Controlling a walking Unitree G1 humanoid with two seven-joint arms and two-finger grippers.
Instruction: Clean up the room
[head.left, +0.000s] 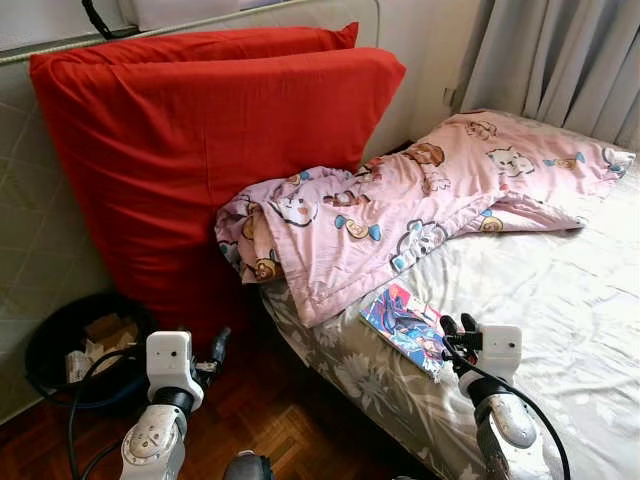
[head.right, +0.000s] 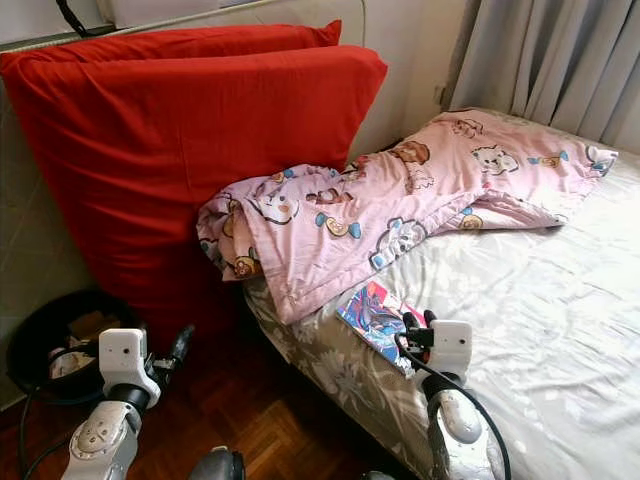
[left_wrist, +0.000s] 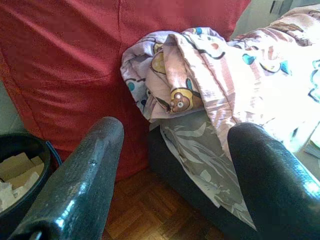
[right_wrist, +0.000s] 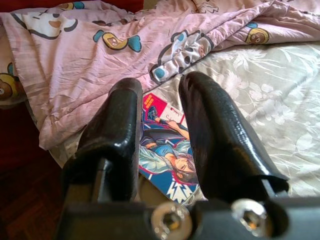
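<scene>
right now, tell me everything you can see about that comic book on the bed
The comic book is a thin paperback with a glossy cover in blue, red and white, showing a drawn figure. It lies flat and closed near the edge of the bed, on the grey floral sheet. Its far end lies just short of the hem of the pink cartoon-print blanket. The right pincer hovers just over its near end, fingers parted; contact cannot be judged.
</scene>
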